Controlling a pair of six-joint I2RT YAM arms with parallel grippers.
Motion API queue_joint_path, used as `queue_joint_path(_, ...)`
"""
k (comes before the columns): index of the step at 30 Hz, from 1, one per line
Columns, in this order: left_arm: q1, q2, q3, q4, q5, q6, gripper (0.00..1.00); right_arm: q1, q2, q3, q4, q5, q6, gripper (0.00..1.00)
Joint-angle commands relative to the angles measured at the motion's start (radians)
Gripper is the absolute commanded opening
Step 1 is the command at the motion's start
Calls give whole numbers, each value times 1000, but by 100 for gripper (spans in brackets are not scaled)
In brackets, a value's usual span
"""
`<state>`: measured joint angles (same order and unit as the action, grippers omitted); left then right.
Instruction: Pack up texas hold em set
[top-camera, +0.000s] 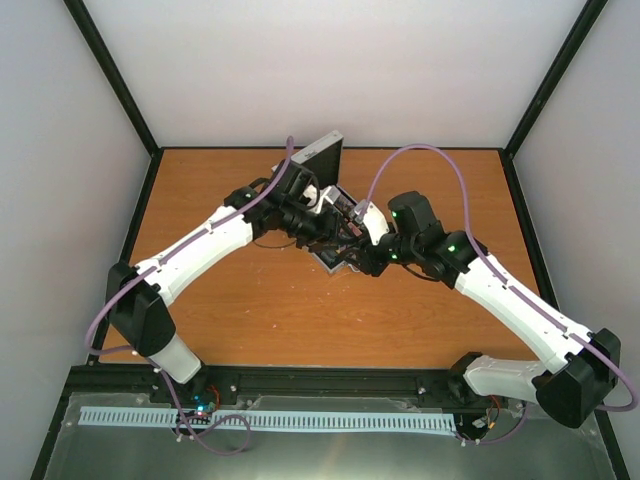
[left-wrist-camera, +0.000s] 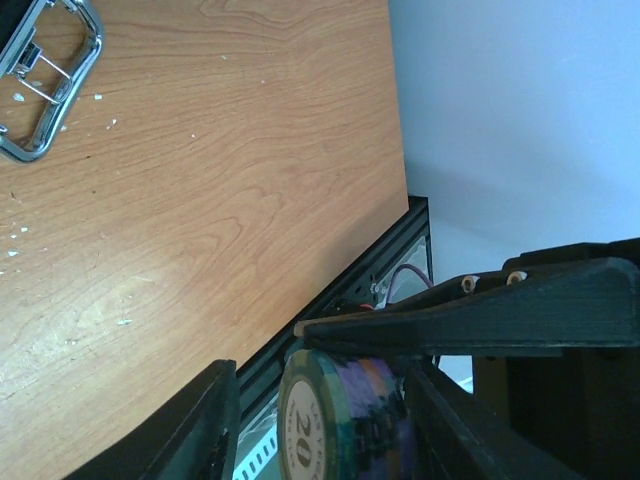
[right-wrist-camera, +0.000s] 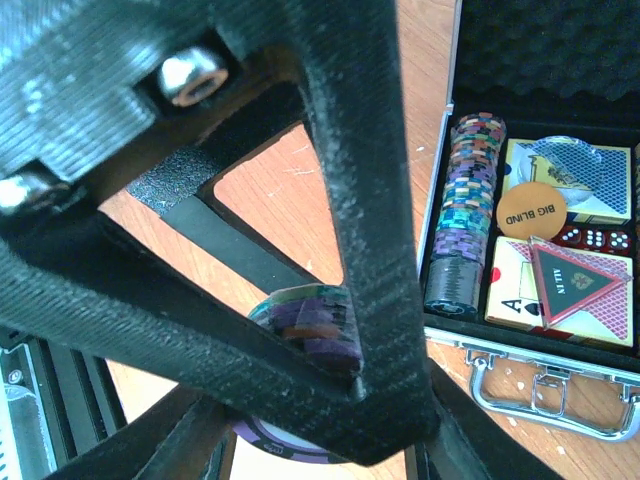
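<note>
Chips going into case is step in hand, by my judgement; most of set already packed.
- Left hand (left-wrist-camera: 325, 425): chip stack (left-wrist-camera: 345, 415) marked 20 lies between fingers, lifted off surface (left-wrist-camera: 200, 200). Touches one finger, small gap at other. Clamped or not, cannot tell.
- Right hand (right-wrist-camera: 300, 445): close against same stack, view mostly blocked by black finger. Grip cannot tell.
- Further right: open case (right-wrist-camera: 443, 170) on surface, with chip row (right-wrist-camera: 470, 200), card boxes (right-wrist-camera: 515, 290), orange disc (right-wrist-camera: 530, 208), triangular token (right-wrist-camera: 578, 280).
- Next move: one hand holds stack firm alone, carries it over chip row, lines it up, lowers.
</note>
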<state>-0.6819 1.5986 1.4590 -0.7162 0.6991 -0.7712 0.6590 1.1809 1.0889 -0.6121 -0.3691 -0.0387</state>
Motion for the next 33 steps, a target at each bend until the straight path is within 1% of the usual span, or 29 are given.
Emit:
queue_joint_path(1, -12, 27, 94, -91, -40, 39, 47, 14, 7, 17, 26, 25, -16, 32)
queue_joint_path(3, -16, 36, 118, -129, -63, 65, 50, 16, 13, 19, 21, 32, -14, 31)
queue_joint_path(5, -17, 39, 129, -158, -82, 80, 49, 17, 18, 19, 18, 41, -15, 31)
queue_joint_path(9, -29, 37, 144, -195, -109, 100, 45, 20, 25, 19, 11, 50, -19, 31)
queue_joint_path(13, -40, 37, 141, -192, -105, 97, 35, 23, 32, 20, 11, 51, -19, 31)
queue_joint_path(17, -47, 38, 135, -184, -103, 94, 33, 29, 39, 23, 8, 53, -21, 31)
queue_joint_path(24, -50, 38, 123, -155, -90, 92, 15, 36, 38, 12, 3, 76, -18, 32)
queue_joint_path(26, -50, 33, 120, -140, -91, 94, 9, 36, 26, 7, 3, 89, -10, 35)
queue_joint_path(30, -50, 27, 121, -137, -158, 127, 4, 36, -18, -13, 13, 124, 18, 60)
queue_joint_path(33, -50, 41, 125, -153, -230, 171, 1, 35, -63, -39, 15, 162, 38, 75)
